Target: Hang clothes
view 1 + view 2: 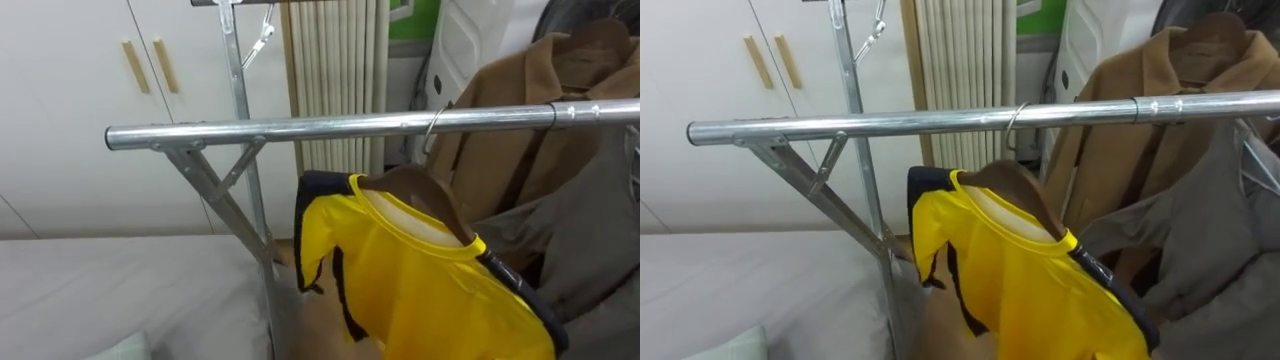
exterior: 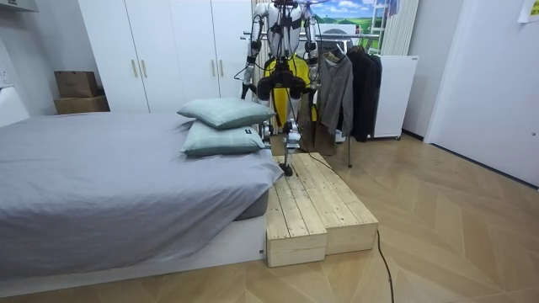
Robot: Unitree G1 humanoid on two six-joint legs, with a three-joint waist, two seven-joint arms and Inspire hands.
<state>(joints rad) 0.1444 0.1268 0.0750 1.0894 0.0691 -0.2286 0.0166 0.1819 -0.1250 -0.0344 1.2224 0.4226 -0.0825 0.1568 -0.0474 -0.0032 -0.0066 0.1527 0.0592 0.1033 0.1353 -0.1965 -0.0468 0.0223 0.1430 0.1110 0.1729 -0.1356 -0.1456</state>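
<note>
From my station, the head cameras look at the silver metal clothes rail (image 1: 330,126) running straight across the view from 9 to 3 o'clock. The yellow shirt with dark trim (image 1: 430,290) sits on a brown wooden hanger (image 1: 425,190), and the hanger's thin wire hook (image 1: 435,125) is over the rail just right of centre, so the shirt hangs tilted below it, towards 5 o'clock. At 2 o'clock a tan coat (image 1: 530,110) hangs from another rail behind this one, with a grey garment (image 1: 590,230) below it at 4 o'clock, just beside the shirt's shoulder. A white wardrobe with pale wooden handles (image 1: 70,120) fills 10 o'clock, a cream pleated curtain hangs at 12, and the grey bed cover (image 1: 110,290) lies at 7. In the room view the robot stands on a pale wooden plank platform (image 2: 316,210) beside the bed, facing the rack at 12 o'clock. Its left hand (image 2: 248,74) and right hand (image 2: 314,54) show there beside its body, but I cannot tell how either is set.
</note>
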